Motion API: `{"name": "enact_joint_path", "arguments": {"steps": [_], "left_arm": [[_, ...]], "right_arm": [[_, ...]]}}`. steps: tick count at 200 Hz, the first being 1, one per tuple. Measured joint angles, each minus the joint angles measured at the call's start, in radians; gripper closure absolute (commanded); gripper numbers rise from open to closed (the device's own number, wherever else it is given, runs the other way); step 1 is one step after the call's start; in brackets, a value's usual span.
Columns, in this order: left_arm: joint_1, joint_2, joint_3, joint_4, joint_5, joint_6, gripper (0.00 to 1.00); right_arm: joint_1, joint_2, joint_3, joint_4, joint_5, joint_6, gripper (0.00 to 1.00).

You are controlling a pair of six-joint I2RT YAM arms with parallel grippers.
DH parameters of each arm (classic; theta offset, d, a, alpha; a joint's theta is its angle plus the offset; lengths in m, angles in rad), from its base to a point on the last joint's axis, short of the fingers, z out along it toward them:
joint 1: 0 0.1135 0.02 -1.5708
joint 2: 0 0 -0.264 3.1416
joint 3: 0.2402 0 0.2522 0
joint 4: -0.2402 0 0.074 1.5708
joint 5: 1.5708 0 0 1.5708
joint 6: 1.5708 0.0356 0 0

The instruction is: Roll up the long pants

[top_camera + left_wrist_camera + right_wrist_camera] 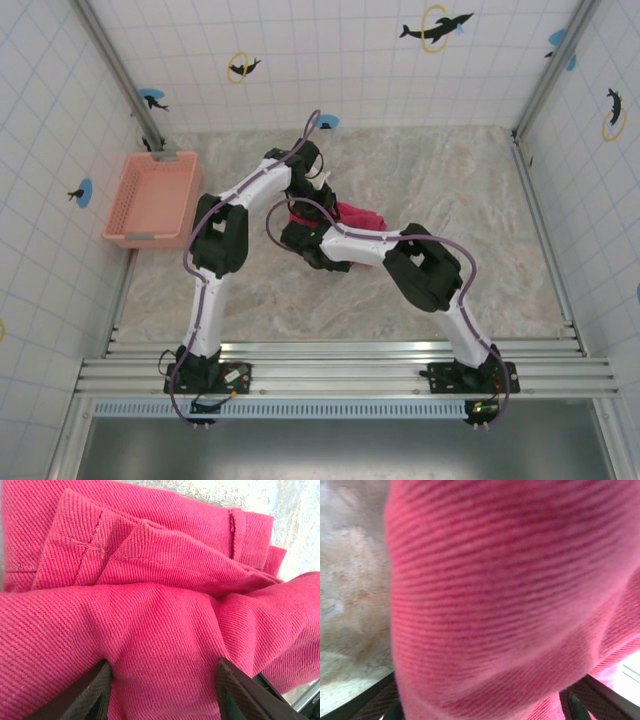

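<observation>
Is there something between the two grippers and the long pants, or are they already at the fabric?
Nothing visible stands between. The left gripper has the long pants bulging between its spread fingers, and the right gripper has the fabric pressed close against its camera.
</observation>
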Motion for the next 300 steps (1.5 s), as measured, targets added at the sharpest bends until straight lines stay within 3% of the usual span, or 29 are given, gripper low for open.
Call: {"name": "enact_joint_path", "arguments": {"steps": [28,64,102,116,121,124,147,189,215,254,281,300], "left_arm": [[0.0,0.002,0.0,0.0,0.004,0.0,0.42],[0.0,0.003,0.0,0.012,0.01,0.003,0.38],[0.016,-0.01,-0.023,0.064,0.039,-0.015,0.3],[0.025,-0.024,-0.039,0.087,0.052,-0.031,0.26],[0.028,-0.03,-0.045,0.096,0.052,-0.037,0.06],[0.032,-0.034,-0.048,0.103,0.053,-0.041,0.03],[0.06,-0.077,-0.071,0.133,0.062,-0.072,0.03],[0.201,-0.15,-0.067,0.191,0.06,-0.137,0.03],[0.279,-0.19,-0.055,0.198,0.019,-0.137,0.03],[0.307,-0.278,-0.068,0.169,-0.134,-0.08,0.02],[0.331,-0.375,-0.109,0.141,-0.234,-0.055,0.03],[0.393,-0.441,-0.146,0.123,-0.283,-0.055,0.02]], "right_arm": [[-0.001,0.006,-0.001,0.018,0.027,-0.026,0.25],[-0.038,0.093,0.124,-0.06,0.019,-0.022,0.63],[-0.084,0.099,0.2,-0.117,-0.092,-0.022,0.78],[-0.093,0.098,0.216,-0.127,-0.135,-0.021,0.8],[-0.098,0.095,0.219,-0.128,-0.153,-0.02,0.8],[-0.1,0.093,0.222,-0.127,-0.167,-0.018,0.8],[-0.14,0.065,0.247,-0.116,-0.349,-0.011,0.81],[-0.274,0.053,0.381,-0.113,-0.915,0.1,0.83],[-0.327,0.086,0.489,-0.129,-1.165,0.22,0.83],[-0.346,0.175,0.646,-0.139,-1.347,0.375,0.83],[-0.345,0.205,0.695,-0.121,-1.409,0.47,0.84],[-0.348,0.209,0.701,-0.098,-1.435,0.534,0.84]]}}
